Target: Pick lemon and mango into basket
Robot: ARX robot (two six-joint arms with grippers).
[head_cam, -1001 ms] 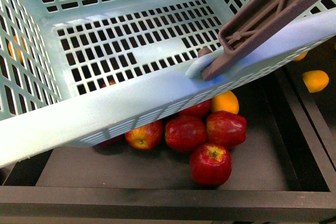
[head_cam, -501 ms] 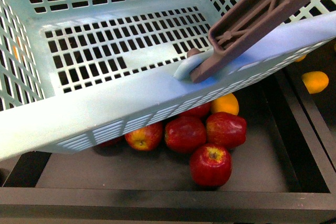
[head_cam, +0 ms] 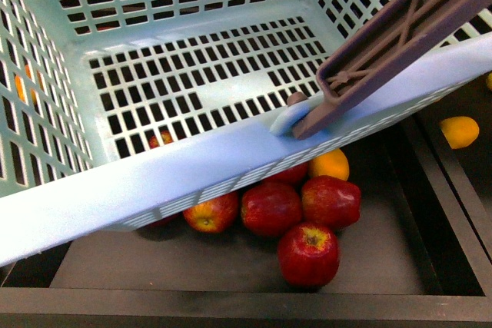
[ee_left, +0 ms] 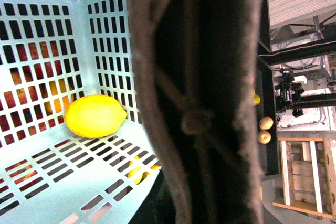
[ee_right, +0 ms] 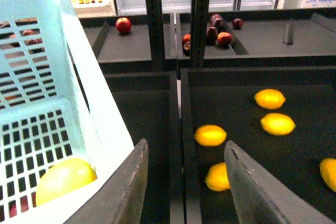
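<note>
The light aqua basket [head_cam: 177, 160] hangs tilted over a tray of apples and fills most of the front view. Its brownish ribbed handle [ee_left: 199, 103] blocks the middle of the left wrist view. My left gripper is shut on that handle, and its fingers do not show apart from it. A bright yellow lemon [ee_left: 94, 115] lies on the basket floor by a corner, and it also shows as lemon [ee_right: 65, 179]. My right gripper [ee_right: 185, 148] is open and holds nothing, just beside the basket's wall. I cannot tell whether any fruit in view is the mango.
Several red apples [head_cam: 307, 253] and one yellow-orange fruit [head_cam: 329, 164] lie in the black tray [head_cam: 231, 266] under the basket. Several yellow fruits [ee_right: 277, 124] lie in the neighbouring tray, beyond a divider [ee_right: 176, 129]. Shelf posts [ee_right: 199, 19] and further trays stand behind.
The basket swung a little to the left and then back to the right, still hanging by its handle. The apples now sit slightly lower in the front view.
</note>
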